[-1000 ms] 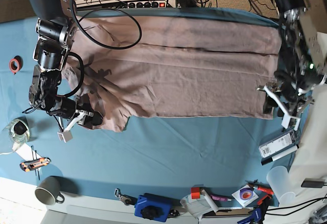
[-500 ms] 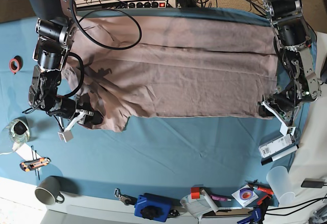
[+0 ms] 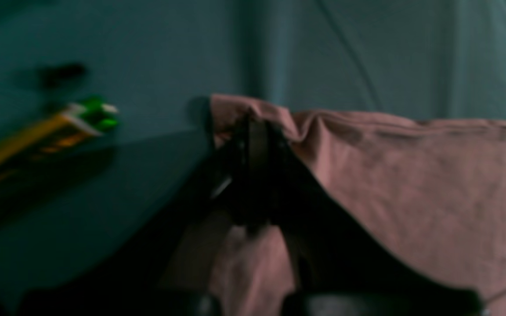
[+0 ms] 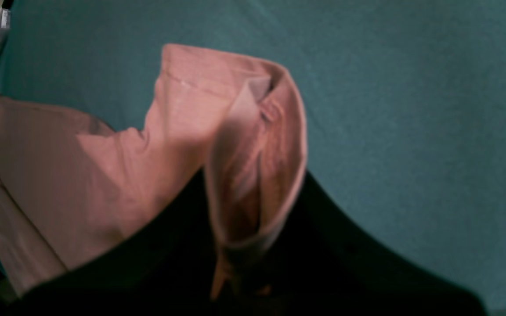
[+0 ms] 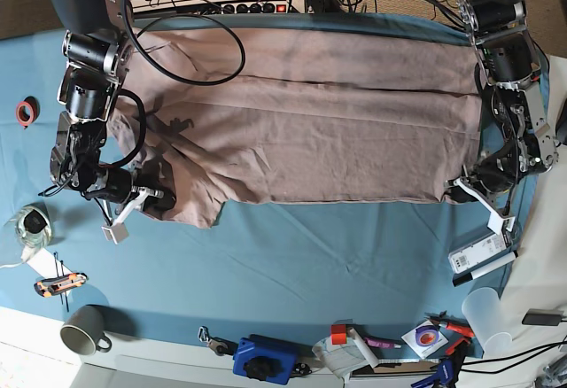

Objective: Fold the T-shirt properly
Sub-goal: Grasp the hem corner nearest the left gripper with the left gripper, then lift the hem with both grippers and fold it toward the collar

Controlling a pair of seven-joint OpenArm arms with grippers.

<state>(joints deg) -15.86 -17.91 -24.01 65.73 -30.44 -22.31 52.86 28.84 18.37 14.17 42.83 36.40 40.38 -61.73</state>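
The mauve-tan T-shirt point(image 5: 310, 122) lies spread across the teal table cloth point(image 5: 292, 246), rumpled at its left end. My left gripper point(image 5: 462, 190) is at the shirt's lower right corner. In the blurred left wrist view its dark fingers point(image 3: 253, 145) are closed together on the shirt's edge point(image 3: 411, 175). My right gripper point(image 5: 152, 200) is at the shirt's lower left end. In the right wrist view it is shut on a folded-over flap of the shirt point(image 4: 253, 145), and the fingertips themselves are hidden in shadow.
A mug point(image 5: 84, 329), a box cutter point(image 5: 60, 283), a jar point(image 5: 31, 226) and a red tape roll point(image 5: 27, 111) are at the left. A blue tool point(image 5: 263, 359) is at the front. A white box point(image 5: 483, 253) and a plastic cup point(image 5: 487, 313) are at the right.
The left arm has come down from above the table's right edge to the shirt's lower right corner and closed there. The right gripper has closed on its fold.
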